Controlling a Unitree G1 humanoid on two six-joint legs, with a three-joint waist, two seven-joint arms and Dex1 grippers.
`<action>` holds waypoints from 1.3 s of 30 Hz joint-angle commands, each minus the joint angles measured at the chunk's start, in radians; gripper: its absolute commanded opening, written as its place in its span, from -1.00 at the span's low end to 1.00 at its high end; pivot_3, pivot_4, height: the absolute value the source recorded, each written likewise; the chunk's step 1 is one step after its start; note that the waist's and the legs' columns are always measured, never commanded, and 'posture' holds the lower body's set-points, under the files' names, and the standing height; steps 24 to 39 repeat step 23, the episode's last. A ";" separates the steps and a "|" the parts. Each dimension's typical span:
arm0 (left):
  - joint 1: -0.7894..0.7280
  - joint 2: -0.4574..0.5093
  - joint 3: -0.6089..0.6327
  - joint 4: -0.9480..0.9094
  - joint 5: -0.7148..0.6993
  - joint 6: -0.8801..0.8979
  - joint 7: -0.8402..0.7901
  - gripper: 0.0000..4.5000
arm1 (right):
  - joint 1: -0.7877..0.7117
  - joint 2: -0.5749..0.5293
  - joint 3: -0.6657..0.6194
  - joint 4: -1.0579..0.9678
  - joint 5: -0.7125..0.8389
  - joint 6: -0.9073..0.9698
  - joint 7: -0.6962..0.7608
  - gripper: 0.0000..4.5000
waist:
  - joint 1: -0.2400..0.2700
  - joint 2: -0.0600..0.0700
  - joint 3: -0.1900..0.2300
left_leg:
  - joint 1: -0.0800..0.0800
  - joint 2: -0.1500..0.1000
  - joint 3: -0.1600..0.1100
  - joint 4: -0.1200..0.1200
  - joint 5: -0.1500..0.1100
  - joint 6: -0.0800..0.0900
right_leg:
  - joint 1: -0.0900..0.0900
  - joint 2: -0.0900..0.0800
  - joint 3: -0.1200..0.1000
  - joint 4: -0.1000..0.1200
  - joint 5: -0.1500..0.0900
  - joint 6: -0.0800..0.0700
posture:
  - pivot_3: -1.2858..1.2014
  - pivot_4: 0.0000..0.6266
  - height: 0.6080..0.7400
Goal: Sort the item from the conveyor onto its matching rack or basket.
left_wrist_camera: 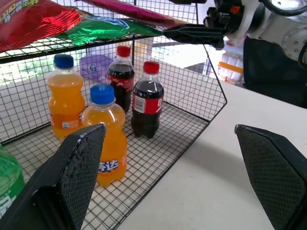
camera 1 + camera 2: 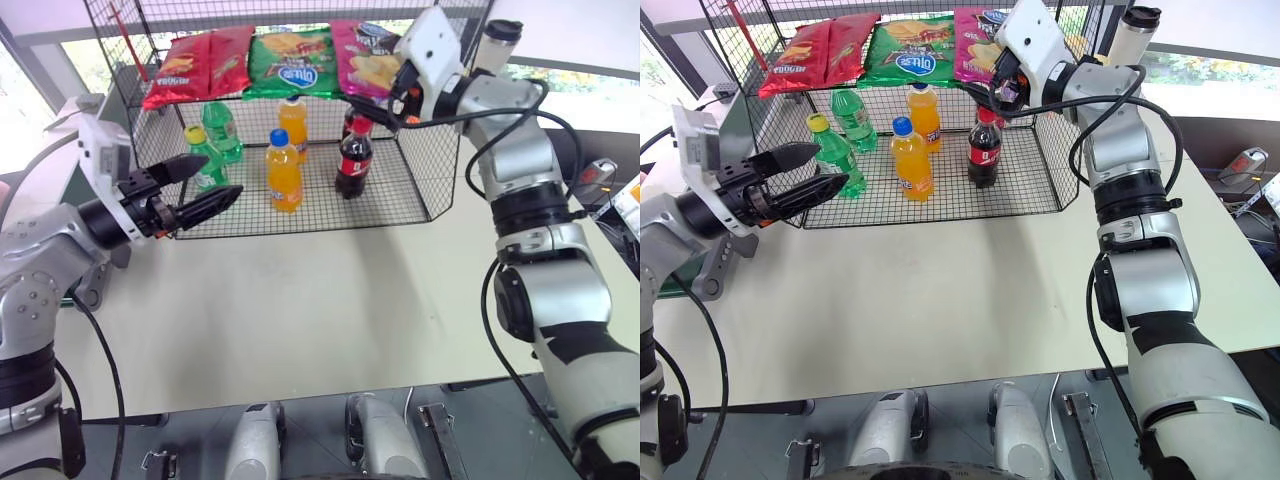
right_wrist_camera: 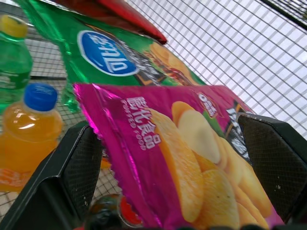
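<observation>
rack (image 2: 420,190) top: pink bag (image 3: 192,158), green bag (image 2: 290,62) | below: bottles (image 2: 284,172)

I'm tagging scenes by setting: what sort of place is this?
Probably a mock shop for a sorting demo: a black wire rack on a table, chip bags above, soda bottles below, windows behind.

Pink bag (image 3: 192,158) bottom cut off by edge.
</observation>
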 commanded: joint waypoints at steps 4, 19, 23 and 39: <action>0.007 0.004 0.009 -0.032 0.003 -0.024 0.002 1.00 | 0.021 -0.026 -0.012 -0.105 0.018 -0.020 0.029 0.99 | 0.001 0.000 0.000 | 0.000 0.000 0.000 0.000 0.000 0.000 | 0.000 0.000 0.000 0.000 0.000 0.000 | 0.03 -0.52 1.00; 0.142 -0.018 0.090 -0.150 -0.023 0.022 0.155 1.00 | 0.453 -0.168 -0.418 -0.778 0.667 0.685 0.028 0.99 | 0.005 0.000 0.000 | 0.001 0.000 0.000 0.000 0.000 0.000 | 0.001 0.000 0.000 0.000 0.001 0.001 | 0.03 -0.52 1.00; 0.263 0.004 0.147 -0.231 -0.059 0.062 0.182 1.00 | 0.667 -0.198 -0.425 -0.935 0.798 0.847 0.025 0.99 | 0.003 -0.001 -0.001 | 0.003 0.001 0.000 -0.001 0.000 0.000 | 0.003 0.000 0.000 -0.001 0.000 -0.001 | 0.03 -0.52 1.00; 0.263 0.004 0.147 -0.231 -0.059 0.062 0.182 1.00 | 0.667 -0.198 -0.425 -0.935 0.798 0.847 0.025 0.99 | 0.003 -0.001 -0.001 | 0.003 0.001 0.000 -0.001 0.000 0.000 | 0.003 0.000 0.000 -0.001 0.000 -0.001 | 0.03 -0.52 1.00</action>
